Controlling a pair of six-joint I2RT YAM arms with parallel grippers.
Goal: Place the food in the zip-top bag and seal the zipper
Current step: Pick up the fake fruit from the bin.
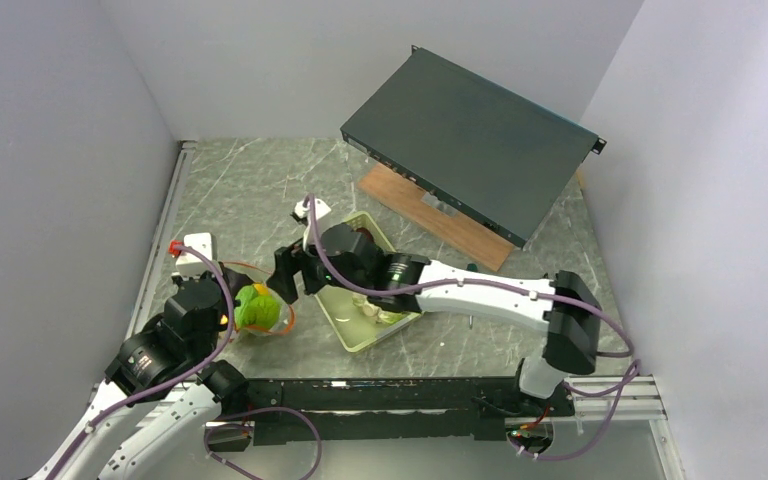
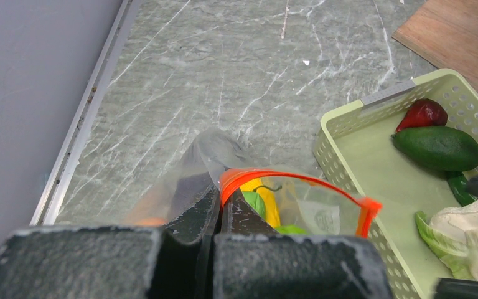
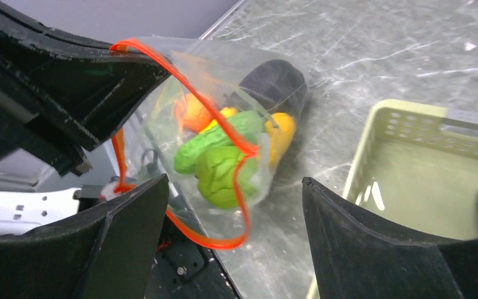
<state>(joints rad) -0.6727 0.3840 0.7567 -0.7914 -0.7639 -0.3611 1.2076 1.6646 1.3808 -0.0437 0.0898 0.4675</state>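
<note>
The left gripper (image 2: 219,198) pinches the red-orange zipper strip (image 2: 236,177) of the clear plastic zip-top bag (image 2: 215,149) near the marbled surface's (image 2: 224,62) left edge. The right gripper (image 3: 233,184) is spread at its mouth.

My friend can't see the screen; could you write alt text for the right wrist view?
A clear zip-top bag, its red-orange zipper pinched by the left gripper, gapes open with a green pepper, cucumber, peach, yellow pepper and eggplant inside. The open right gripper frames it from below; a pale green basket sits at right.
</note>
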